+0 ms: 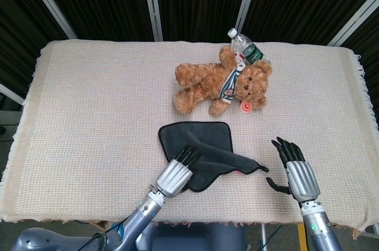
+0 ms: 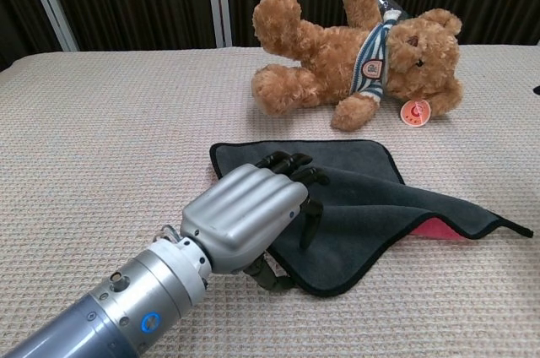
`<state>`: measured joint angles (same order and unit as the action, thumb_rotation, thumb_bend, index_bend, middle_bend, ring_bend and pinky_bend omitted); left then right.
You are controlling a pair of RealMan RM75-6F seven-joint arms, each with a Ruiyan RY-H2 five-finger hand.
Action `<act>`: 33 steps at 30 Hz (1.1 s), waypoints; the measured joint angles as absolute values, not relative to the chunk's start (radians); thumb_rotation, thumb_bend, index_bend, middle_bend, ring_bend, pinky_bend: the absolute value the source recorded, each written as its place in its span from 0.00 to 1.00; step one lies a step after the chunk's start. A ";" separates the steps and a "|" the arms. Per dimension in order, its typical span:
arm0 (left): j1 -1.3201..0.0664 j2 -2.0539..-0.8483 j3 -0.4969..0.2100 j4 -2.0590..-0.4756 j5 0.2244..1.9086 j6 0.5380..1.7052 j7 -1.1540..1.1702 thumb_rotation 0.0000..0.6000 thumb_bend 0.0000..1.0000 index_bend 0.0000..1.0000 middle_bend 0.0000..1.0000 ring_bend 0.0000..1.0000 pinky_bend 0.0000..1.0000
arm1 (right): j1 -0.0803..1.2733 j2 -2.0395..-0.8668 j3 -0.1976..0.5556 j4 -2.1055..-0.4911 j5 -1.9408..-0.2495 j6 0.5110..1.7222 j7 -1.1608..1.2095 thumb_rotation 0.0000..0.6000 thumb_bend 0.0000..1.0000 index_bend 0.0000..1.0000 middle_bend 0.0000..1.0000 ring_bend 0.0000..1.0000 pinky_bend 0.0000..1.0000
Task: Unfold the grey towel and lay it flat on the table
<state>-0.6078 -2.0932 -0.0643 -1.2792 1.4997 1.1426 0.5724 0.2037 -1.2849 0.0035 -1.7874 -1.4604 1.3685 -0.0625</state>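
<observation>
Grey towel [image 1: 204, 150] on table cloth [image 1: 89, 103], just in front of teddy bear [image 1: 222, 82]. Towel folded over w/ black trim, top layer rumpled; red patch peeks under right corner. Left hand [image 2: 245, 210] over towel's front-left part, fingers curled down, holding nothing. Right hand [image 1: 296, 171] right of towel, apart from it, fingers spread. Bottle [image 1: 246, 50] behind bear.

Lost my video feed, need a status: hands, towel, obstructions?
Left hand over grey towel, fingers on it, no grip seen. Right hand open, clear of it. Towel folded. Teddy bear behind, not touching.
</observation>
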 measured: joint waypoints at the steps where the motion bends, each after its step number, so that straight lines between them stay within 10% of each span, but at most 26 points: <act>1: -0.610 -2.099 -0.065 -1.270 1.501 1.140 0.571 1.00 0.24 0.56 0.14 0.00 0.00 | 0.203 -1.285 0.004 -1.787 -1.461 1.368 -0.062 1.00 0.26 0.00 0.00 0.00 0.00; 9: -0.613 -2.122 -0.059 -1.223 1.507 1.135 0.547 1.00 0.45 0.62 0.18 0.00 0.00 | 0.201 -1.285 0.005 -1.788 -1.467 1.362 -0.060 1.00 0.26 0.00 0.00 0.00 0.00; 33: -0.467 -1.851 0.128 -1.427 1.614 1.294 0.412 1.00 0.48 0.62 0.18 0.00 0.00 | 0.184 -1.286 0.003 -1.803 -1.490 1.366 -0.078 1.00 0.26 0.00 0.00 0.00 0.00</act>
<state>-0.4668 -1.8510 0.1283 -1.4267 1.6142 1.2944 0.4122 0.1837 -1.2855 0.0033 -1.8029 -1.4897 1.3661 -0.0780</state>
